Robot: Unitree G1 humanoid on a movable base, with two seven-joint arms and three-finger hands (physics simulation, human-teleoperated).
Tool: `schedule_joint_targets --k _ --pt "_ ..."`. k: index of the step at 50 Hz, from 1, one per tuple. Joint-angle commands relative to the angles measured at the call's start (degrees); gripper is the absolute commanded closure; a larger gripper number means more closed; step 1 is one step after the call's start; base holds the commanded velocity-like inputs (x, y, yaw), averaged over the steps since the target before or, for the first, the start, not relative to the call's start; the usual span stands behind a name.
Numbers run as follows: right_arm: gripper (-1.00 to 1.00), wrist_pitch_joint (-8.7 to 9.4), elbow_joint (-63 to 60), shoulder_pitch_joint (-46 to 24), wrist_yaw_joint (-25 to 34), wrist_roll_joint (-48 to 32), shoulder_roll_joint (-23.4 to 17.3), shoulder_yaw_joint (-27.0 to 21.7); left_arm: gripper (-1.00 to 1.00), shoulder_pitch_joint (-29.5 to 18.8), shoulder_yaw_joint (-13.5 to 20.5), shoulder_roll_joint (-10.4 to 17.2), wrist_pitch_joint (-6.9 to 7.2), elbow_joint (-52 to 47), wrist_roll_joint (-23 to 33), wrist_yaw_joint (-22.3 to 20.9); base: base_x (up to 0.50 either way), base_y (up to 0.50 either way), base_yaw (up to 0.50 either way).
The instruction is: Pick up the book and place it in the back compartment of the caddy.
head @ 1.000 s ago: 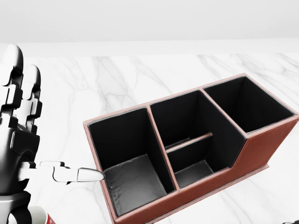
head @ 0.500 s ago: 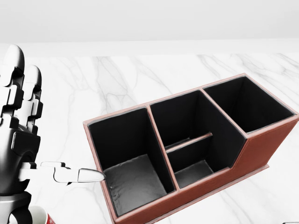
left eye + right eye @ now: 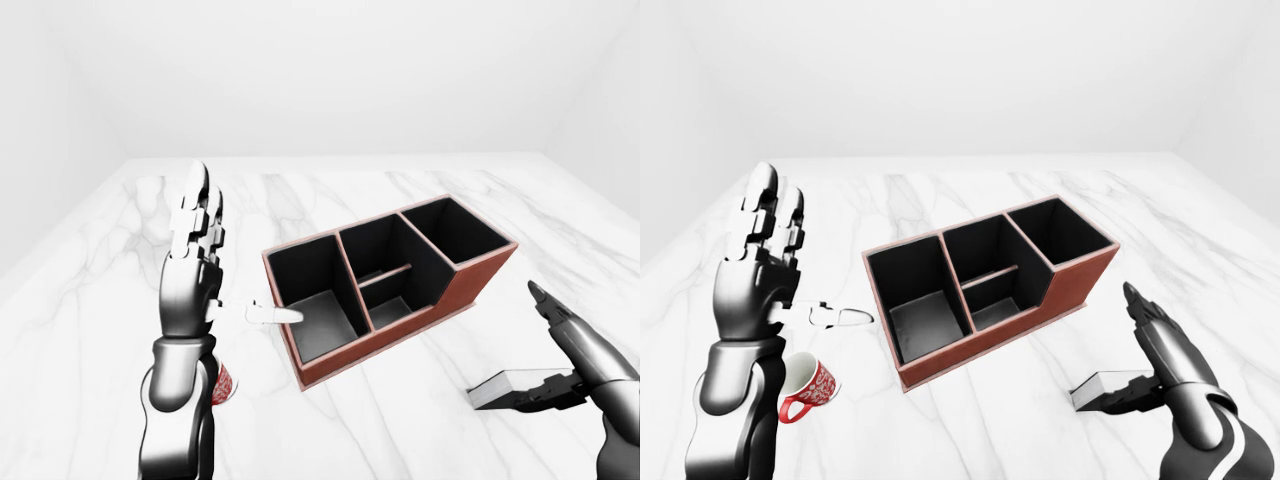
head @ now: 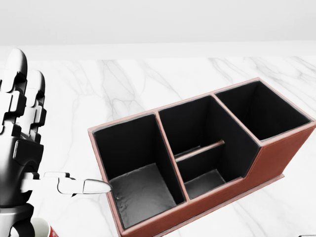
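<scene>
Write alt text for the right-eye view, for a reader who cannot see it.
A red-brown caddy with empty black compartments sits on a white marble table. At lower right, the robot's right hand reaches over a flat grey book lying on the table. At left, the left hand is raised and open above a red patterned mug.

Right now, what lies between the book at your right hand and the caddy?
Only bare marble tabletop: the right-eye view shows nothing between the book, at the right hand, and the caddy.
</scene>
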Motion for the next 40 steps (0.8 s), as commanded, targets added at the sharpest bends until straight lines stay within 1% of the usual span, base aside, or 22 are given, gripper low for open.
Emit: schedule_joint_targets --k 1,40 --pt "-1.00 0.00 1.19 0.10 0.00 0.09 -0.74 -0.82 -1.00 0.19 -0.21 -0.07 0.00 0.09 0.14 -0.01 0.00 0.00 0.00" --pt "-1.00 0.00 5.93 -0.04 0.00 0.72 -2.39 -3.15 -1.00 0.59 -0.47 -0.16 0.00 0.07 0.42 -0.12 0.00 0.00 0.00"
